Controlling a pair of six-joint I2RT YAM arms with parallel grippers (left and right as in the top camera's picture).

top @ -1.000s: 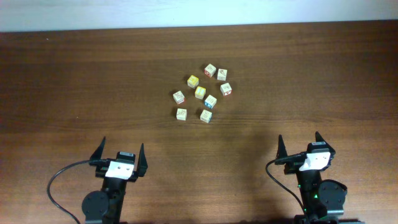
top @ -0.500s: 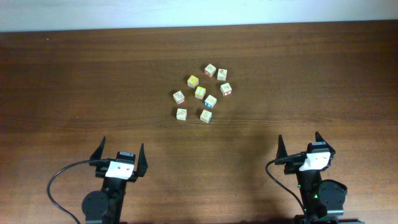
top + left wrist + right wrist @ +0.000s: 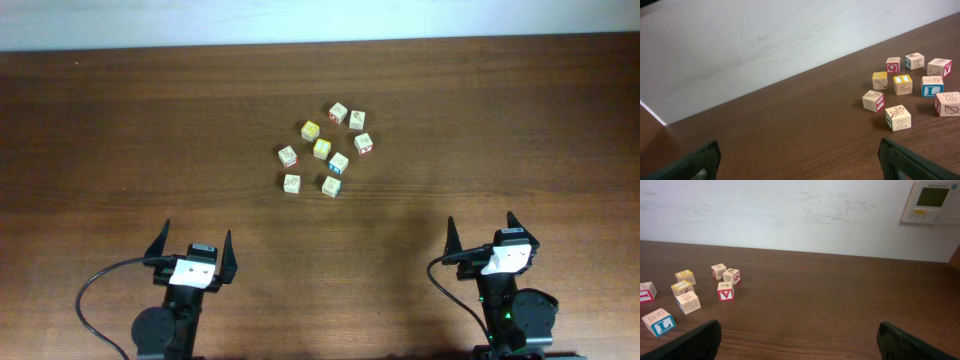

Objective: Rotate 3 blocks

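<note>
Tabletop of dark wood, blocks mid-surface, scuffed white wall behind

the table is of dark brown wood with a fine grain, and its far edge meets a white wall. nine small wooden cubes lie on it in one loose group, none stacked. the far yellow-topped cube and the near yellow-topped cube sit close together. the block with a red mark is at the right side of the group. the block with a blue side is just beside the near yellow one. the plainer cream block is at the near left.
</note>
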